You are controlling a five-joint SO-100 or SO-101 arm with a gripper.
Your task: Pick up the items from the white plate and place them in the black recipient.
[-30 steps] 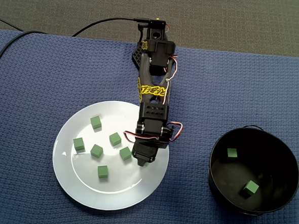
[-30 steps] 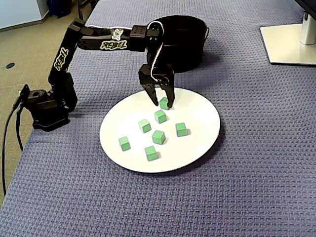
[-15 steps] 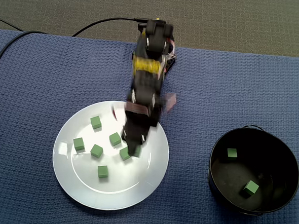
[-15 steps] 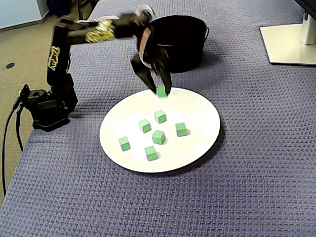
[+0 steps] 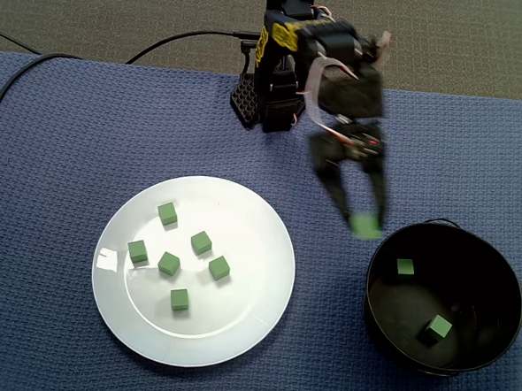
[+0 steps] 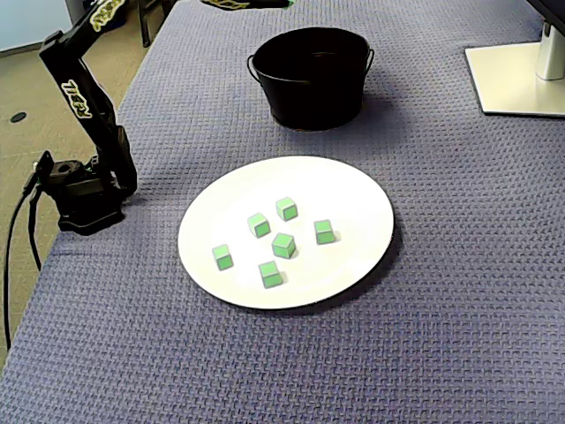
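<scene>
One green cube (image 5: 364, 227) is pinched in my end effector (image 5: 363, 219), just off the bucket (image 5: 496, 294) rim at 10 o'clock in a fixed view; I judge it light, stiff and best held by flat opposite faces, while six cubes (image 5: 201, 242) wait on the slick plate (image 5: 258, 240) atop a grippy woven surface (image 5: 61, 130), plate and bucket well apart.

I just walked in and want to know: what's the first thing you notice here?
In a fixed view, the black robot hand pinches a green cube just beside the rim of the black bucket. Six more green cubes sit on the white plate to the left.
</scene>
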